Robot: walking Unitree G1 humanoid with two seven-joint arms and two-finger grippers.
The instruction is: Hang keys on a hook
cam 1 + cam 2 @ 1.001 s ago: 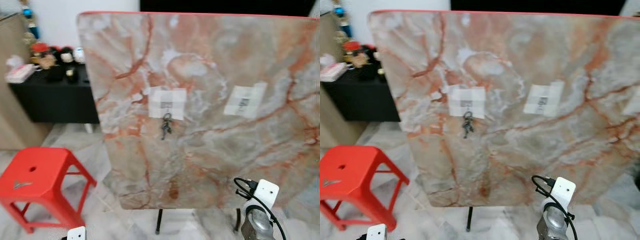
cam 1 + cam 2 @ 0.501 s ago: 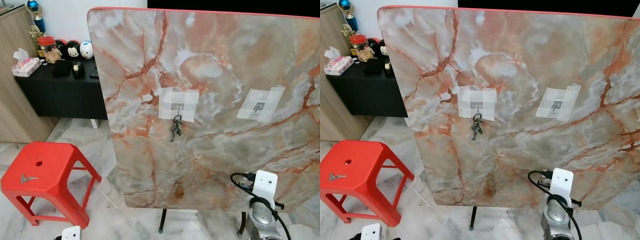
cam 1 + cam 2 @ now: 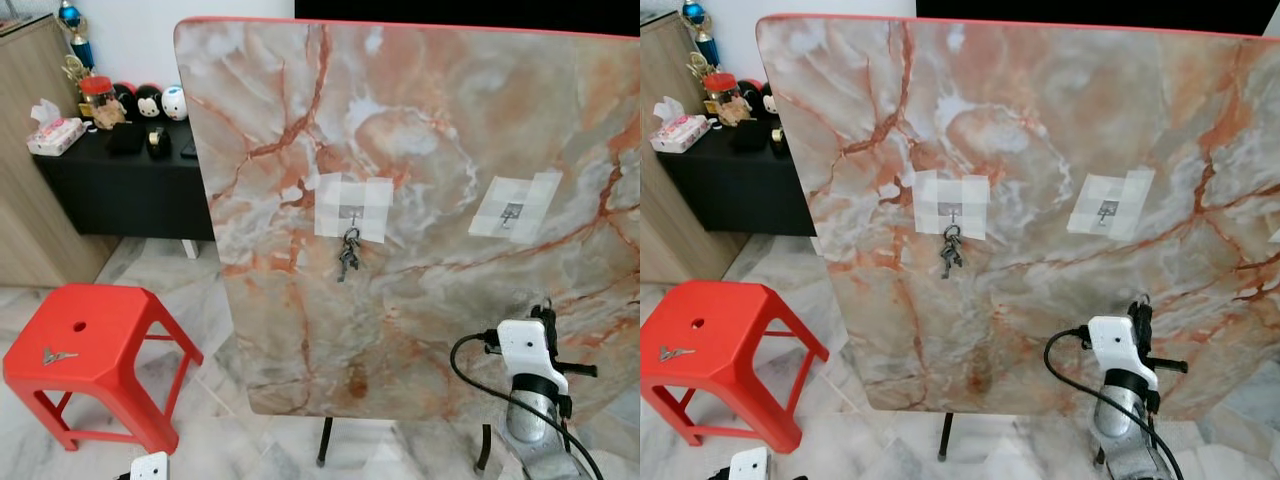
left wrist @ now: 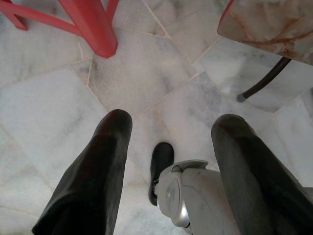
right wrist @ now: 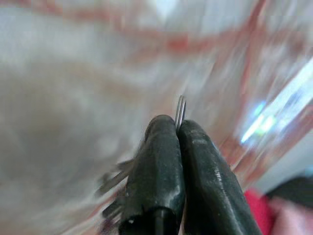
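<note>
The right gripper (image 5: 178, 129) is pinched shut on a key ring (image 5: 180, 110), with keys (image 5: 113, 182) dangling beside its fingers; the head views show the ring poking up above the fingers. It is raised close before the marble board (image 3: 430, 150), below the free hook (image 3: 511, 211). Another bunch (image 3: 347, 257) hangs on the left hook (image 3: 351, 212). The left gripper (image 4: 168, 147) hangs spread wide, empty, over the floor (image 4: 44, 98).
</note>
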